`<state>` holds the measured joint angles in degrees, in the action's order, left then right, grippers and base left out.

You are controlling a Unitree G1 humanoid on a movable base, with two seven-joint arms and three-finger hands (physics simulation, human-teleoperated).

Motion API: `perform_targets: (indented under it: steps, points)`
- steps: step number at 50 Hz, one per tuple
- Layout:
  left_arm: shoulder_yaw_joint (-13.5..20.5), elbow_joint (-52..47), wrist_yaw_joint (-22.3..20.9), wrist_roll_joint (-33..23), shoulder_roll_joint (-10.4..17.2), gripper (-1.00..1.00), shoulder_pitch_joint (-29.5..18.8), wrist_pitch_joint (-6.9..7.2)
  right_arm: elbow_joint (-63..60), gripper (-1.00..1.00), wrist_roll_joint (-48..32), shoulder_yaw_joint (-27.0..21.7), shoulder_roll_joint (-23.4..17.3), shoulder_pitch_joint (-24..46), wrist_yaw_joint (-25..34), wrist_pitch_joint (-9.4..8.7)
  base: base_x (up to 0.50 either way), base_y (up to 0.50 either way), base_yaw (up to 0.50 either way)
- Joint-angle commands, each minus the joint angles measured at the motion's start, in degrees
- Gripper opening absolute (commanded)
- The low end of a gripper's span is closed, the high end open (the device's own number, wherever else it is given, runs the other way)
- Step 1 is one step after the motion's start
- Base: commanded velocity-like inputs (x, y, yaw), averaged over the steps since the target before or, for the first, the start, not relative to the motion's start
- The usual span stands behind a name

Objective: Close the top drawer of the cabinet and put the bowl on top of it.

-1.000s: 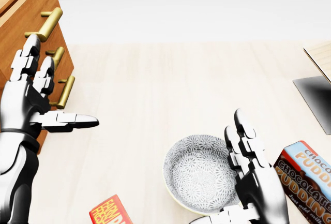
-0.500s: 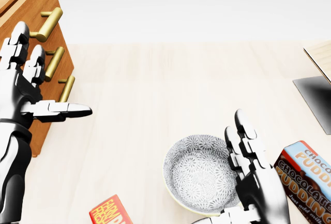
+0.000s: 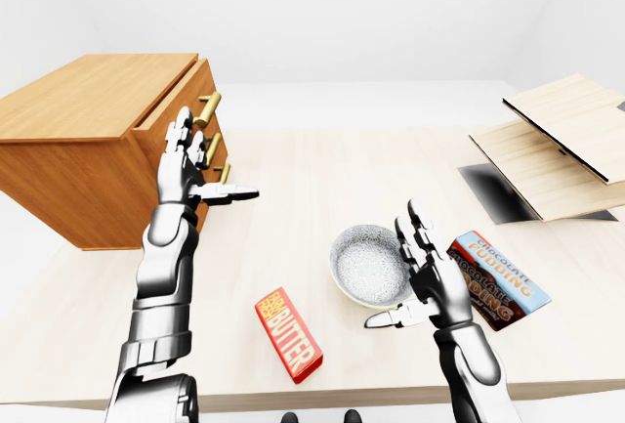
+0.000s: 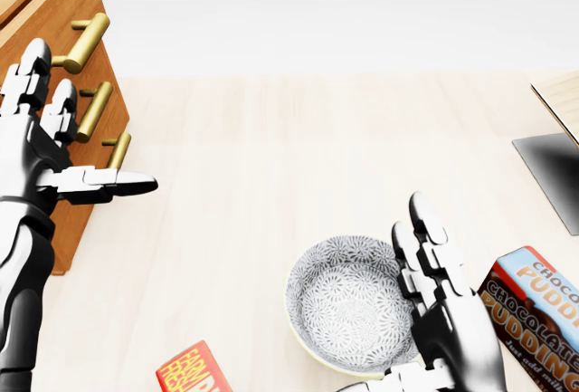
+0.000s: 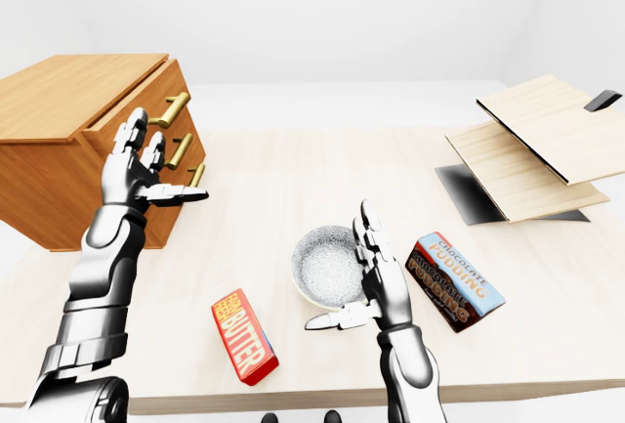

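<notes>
The wooden cabinet (image 3: 88, 140) stands at the left of the table, with three brass-handled drawers. Its top drawer (image 5: 132, 101) juts out a little past the two below. My left hand (image 3: 207, 161) is open and raised, palm toward the drawer fronts, fingers level with the top handle (image 4: 83, 41) and thumb pointing right. I cannot tell whether it touches the wood. The patterned grey bowl (image 4: 348, 306) sits upright on the table, low in the head view. My right hand (image 3: 400, 272) stands open just right of the bowl, fingers up along its rim, holding nothing.
A red butter box (image 3: 288, 335) lies left of the bowl near the table's bottom edge. A chocolate pudding box (image 3: 498, 281) lies right of my right hand. Stacked wooden boards (image 3: 557, 145) and a dark mat (image 3: 493, 193) sit at the right.
My left hand rose and moved left toward the drawer fronts, then nearly stopped. The right hand and bowl have not moved.
</notes>
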<state>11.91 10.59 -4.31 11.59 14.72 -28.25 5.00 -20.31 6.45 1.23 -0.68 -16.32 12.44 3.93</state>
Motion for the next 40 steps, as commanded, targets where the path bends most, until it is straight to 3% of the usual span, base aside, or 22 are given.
perform_targets:
  steps: [1,40]
  points:
    - [0.1,4.2,0.1,0.3,0.7,1.0,-1.4,0.0,-0.1,1.0,0.0,0.1,0.0,-0.1,-0.1,0.02,0.0,0.0,0.0]
    - [1.5,13.7,0.3,3.2,4.1,1.0,-5.0,0.0,0.3,1.0,-0.3,0.6,-0.1,-0.1,-0.3,0.33,0.0,0.0,0.0]
